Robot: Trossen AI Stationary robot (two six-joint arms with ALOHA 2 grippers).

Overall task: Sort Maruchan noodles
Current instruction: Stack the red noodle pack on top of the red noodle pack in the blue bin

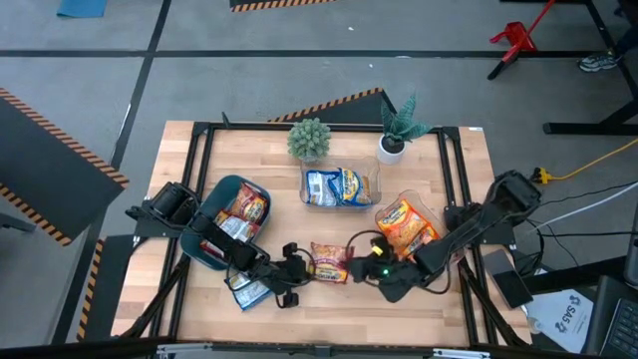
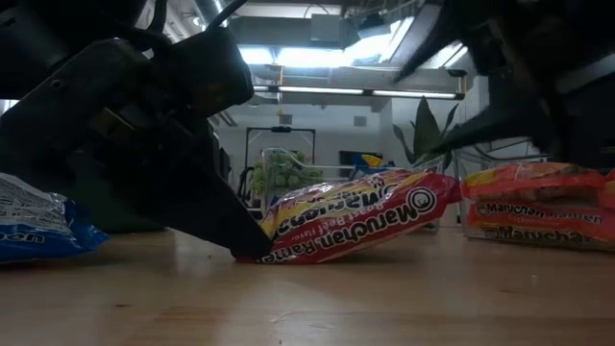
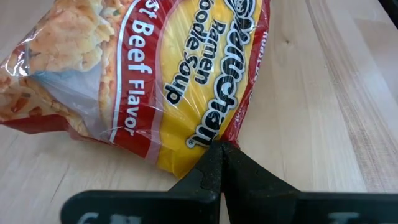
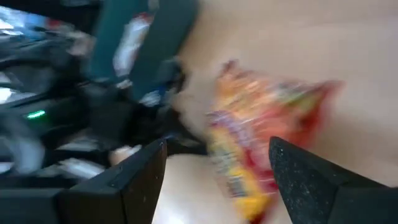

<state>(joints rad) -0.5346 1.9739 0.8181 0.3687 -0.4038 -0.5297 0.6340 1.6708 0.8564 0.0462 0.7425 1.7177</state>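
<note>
A red-and-yellow Maruchan beef packet [image 1: 329, 261] [image 2: 356, 216] lies near the table's near edge, between both grippers. My left gripper [image 1: 296, 269] [image 3: 221, 152] is at its left end, shut on it. My right gripper [image 1: 367, 264] [image 4: 217, 146] is open just right of the packet [image 4: 249, 130], touching nothing. The dark teal bin [image 1: 214, 194] holds red-brown packets. One clear tub [image 1: 374, 186] holds blue-and-white packets, another [image 1: 427, 211] orange ones. A blue packet [image 1: 249, 292] [image 2: 38, 226] lies flat on the table below the left arm. My left gripper pinches the beef packet's sealed edge [image 3: 211, 138] at its left end between the two shut fingertips. The fingers [image 2: 226, 226] slant down from the table's left. The held end [image 2: 264, 252] sits at the tabletop and the rest of the packet slants upward to the right.
Two potted plants [image 1: 309, 140] [image 1: 399, 128] stand at the far edge. A black frame rail [image 1: 204, 150] runs round the tabletop. Bare wood shows along the near edge [image 1: 329, 309] and between the tubs and the beef packet.
</note>
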